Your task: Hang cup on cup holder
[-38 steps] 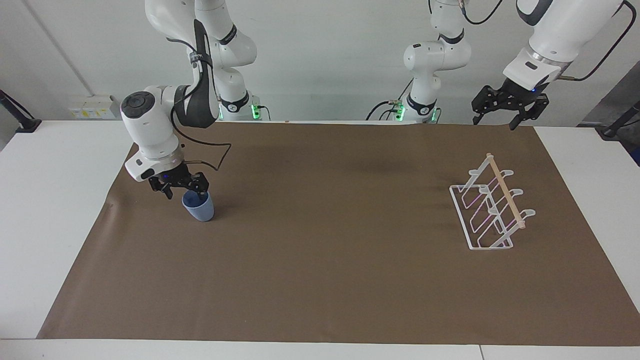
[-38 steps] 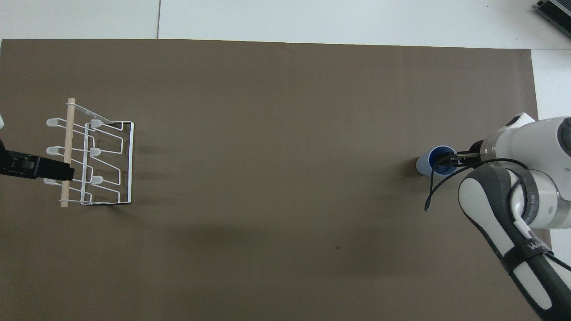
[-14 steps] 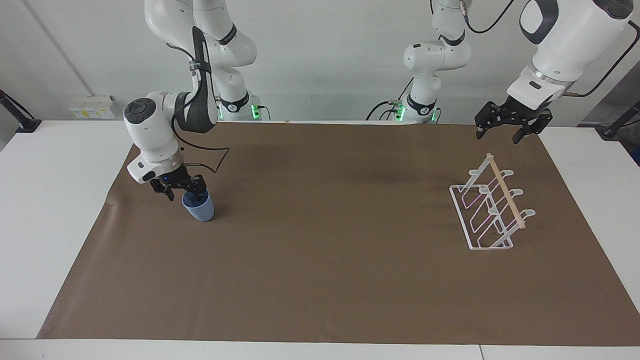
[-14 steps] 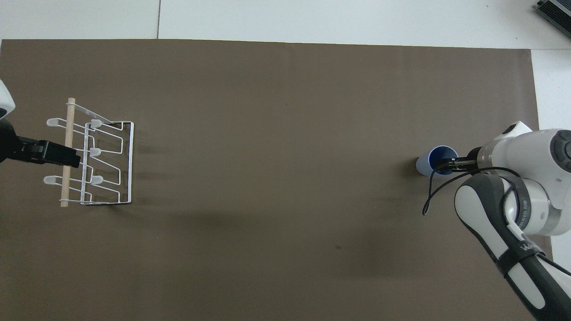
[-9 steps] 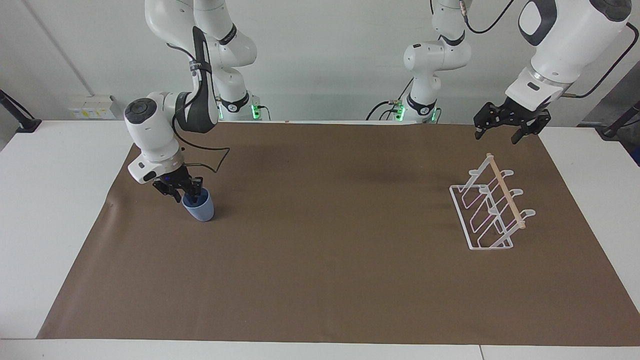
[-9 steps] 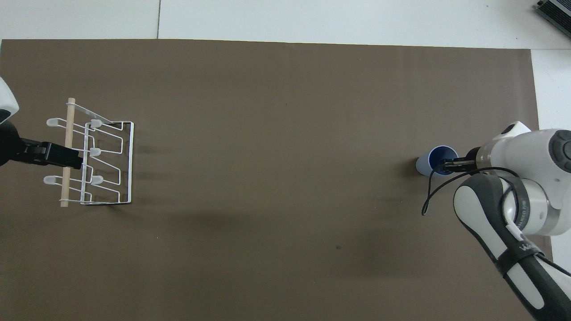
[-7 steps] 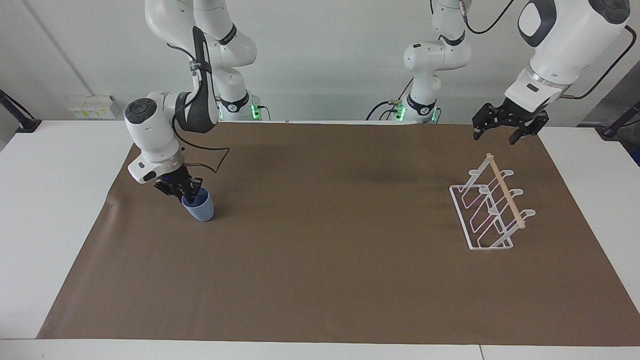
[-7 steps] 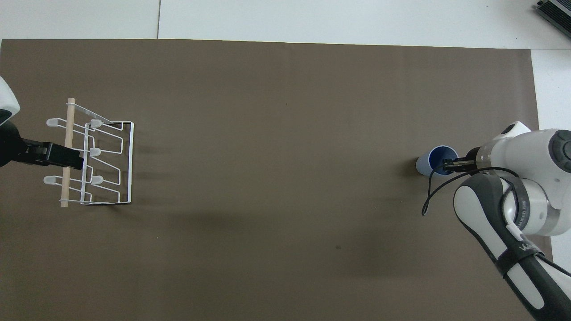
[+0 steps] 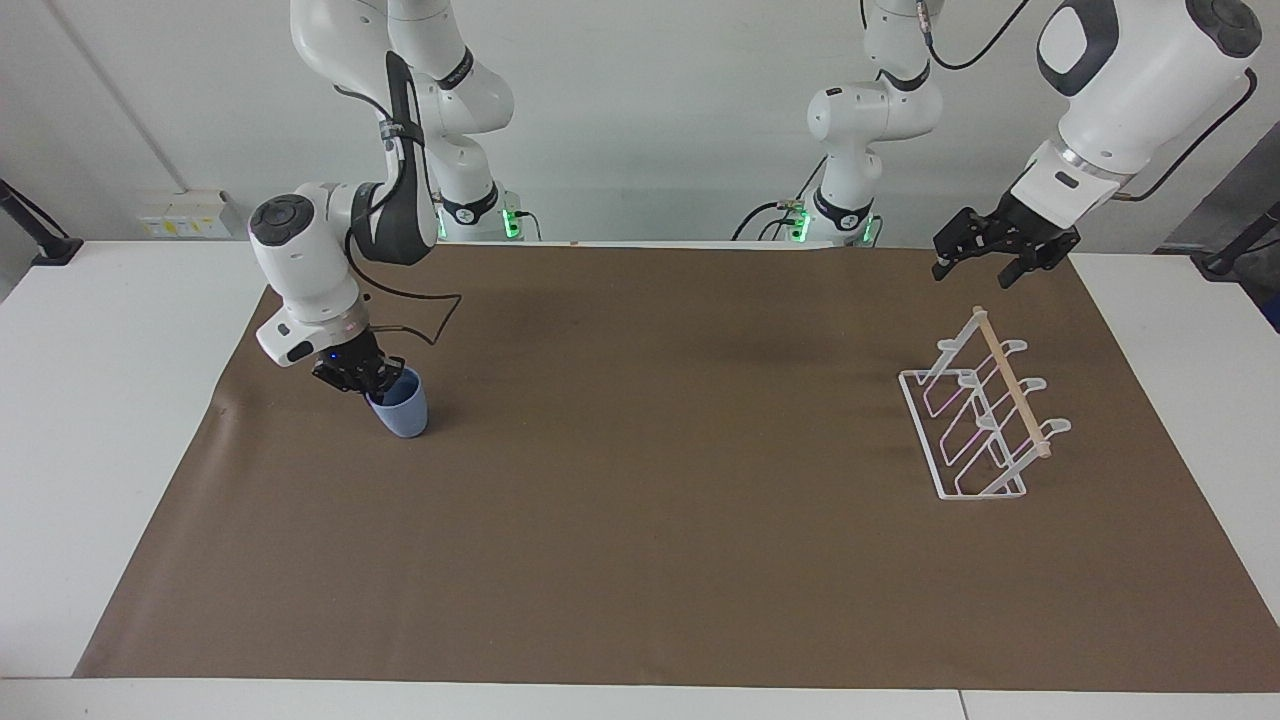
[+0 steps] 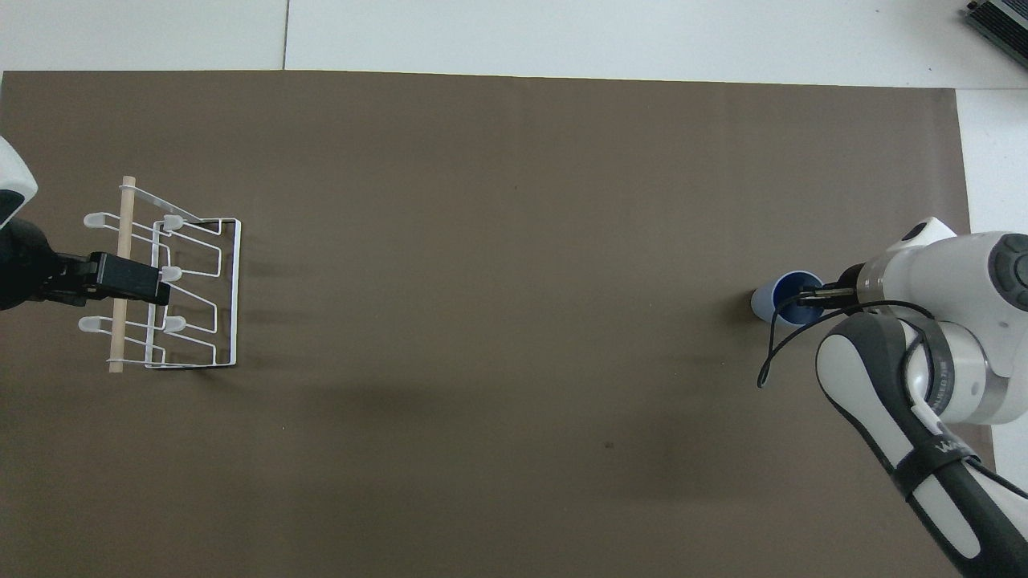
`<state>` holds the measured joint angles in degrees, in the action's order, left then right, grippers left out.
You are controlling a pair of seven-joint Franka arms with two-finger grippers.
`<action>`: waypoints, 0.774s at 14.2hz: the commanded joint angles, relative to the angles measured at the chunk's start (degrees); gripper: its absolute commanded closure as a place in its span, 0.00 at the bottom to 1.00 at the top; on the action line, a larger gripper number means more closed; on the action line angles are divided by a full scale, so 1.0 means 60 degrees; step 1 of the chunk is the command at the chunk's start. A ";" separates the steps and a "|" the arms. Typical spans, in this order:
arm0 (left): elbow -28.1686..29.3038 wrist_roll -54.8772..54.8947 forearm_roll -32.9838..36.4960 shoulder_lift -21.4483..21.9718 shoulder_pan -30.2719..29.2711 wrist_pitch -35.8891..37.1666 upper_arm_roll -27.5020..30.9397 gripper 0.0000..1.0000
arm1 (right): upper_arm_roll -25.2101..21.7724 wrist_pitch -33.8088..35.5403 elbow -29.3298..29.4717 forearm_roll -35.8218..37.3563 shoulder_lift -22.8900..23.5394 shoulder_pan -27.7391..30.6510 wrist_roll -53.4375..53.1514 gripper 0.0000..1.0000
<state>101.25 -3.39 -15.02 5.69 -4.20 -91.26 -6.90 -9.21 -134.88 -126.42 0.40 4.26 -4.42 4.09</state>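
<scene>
The light-blue cup (image 9: pixel 404 412) sits slightly tilted on the brown mat toward the right arm's end of the table. It also shows in the overhead view (image 10: pixel 777 299). My right gripper (image 9: pixel 368 380) is shut on the cup's rim, one finger inside it; it shows in the overhead view (image 10: pixel 813 295) too. The white wire cup holder (image 9: pixel 968 420) with its wooden rod stands toward the left arm's end and holds no cups. In the overhead view my left gripper (image 10: pixel 132 279) is over the cup holder (image 10: pixel 193 291). In the facing view the left gripper (image 9: pixel 982 264) is open and raised above it.
A brown mat (image 9: pixel 650 500) covers most of the white table (image 9: pixel 110 400). A black cable loops from the right wrist over the mat beside the cup.
My right gripper's fingers have closed on the cup's rim. My left gripper has shifted sideways over the cup holder, toward the middle of the table.
</scene>
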 commanded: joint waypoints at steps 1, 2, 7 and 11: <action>0.0542 -0.0458 -0.0396 0.0414 -0.0106 -0.0302 0.0008 0.00 | 0.0025 -0.0181 -0.0068 0.0022 0.0007 0.0019 0.0065 1.00; 0.0542 -0.0518 -0.0397 0.0414 -0.0106 -0.0302 0.0008 0.00 | 0.0011 -0.0181 0.0005 0.0022 0.0051 -0.0039 0.0065 1.00; 0.0731 -0.1102 -0.1243 0.0530 -0.0120 -0.0506 0.0022 0.00 | 0.0011 0.0024 0.0708 0.0022 0.0315 -0.0083 -0.0197 1.00; 0.1185 -0.1455 -0.2066 0.0794 -0.0238 -0.0595 0.0022 0.00 | 0.0025 0.0680 0.1292 0.0022 0.0374 -0.0171 -0.0475 1.00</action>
<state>104.61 -10.85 -25.11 7.41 -4.52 -93.12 -6.50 -9.20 -133.89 -122.06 0.40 5.55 -4.96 3.48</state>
